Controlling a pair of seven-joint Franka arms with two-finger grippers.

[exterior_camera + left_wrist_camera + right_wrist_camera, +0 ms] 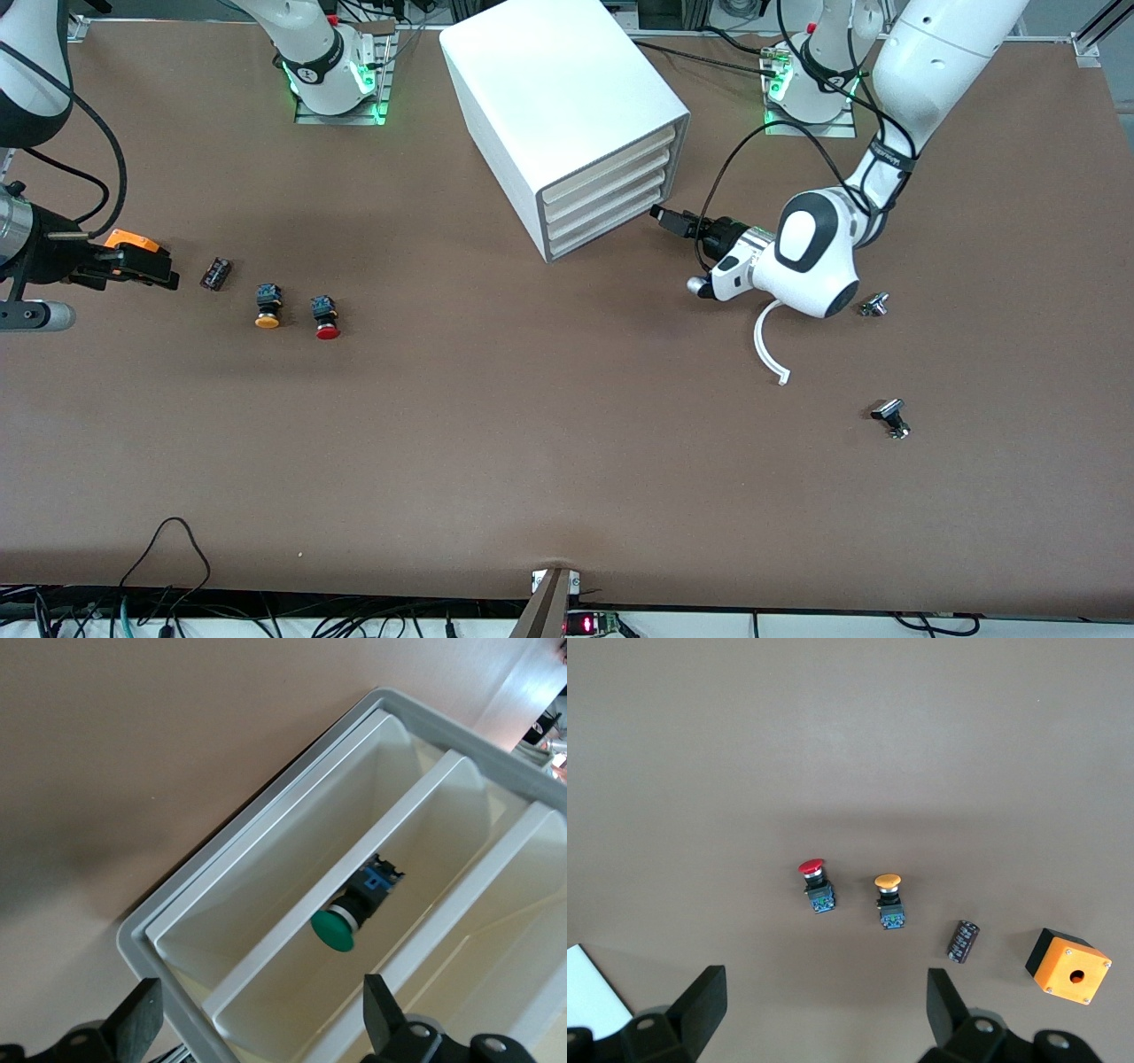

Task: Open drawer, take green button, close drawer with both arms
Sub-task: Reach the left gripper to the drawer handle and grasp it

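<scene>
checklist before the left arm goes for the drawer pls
1. Left gripper open: ok.
2. Left gripper in front of the cabinet: ok.
3. Bottom drawer pulled out: not ok, looks flush.
4. Green button visible in a tray: ok.
5. Which drawer holds it: cannot tell.
6. Right gripper open, waiting by the orange box: ok.

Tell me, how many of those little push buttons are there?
3. The yellow button and red button lie side by side on the table toward the right arm's end; the green button sits inside the cabinet.
</scene>
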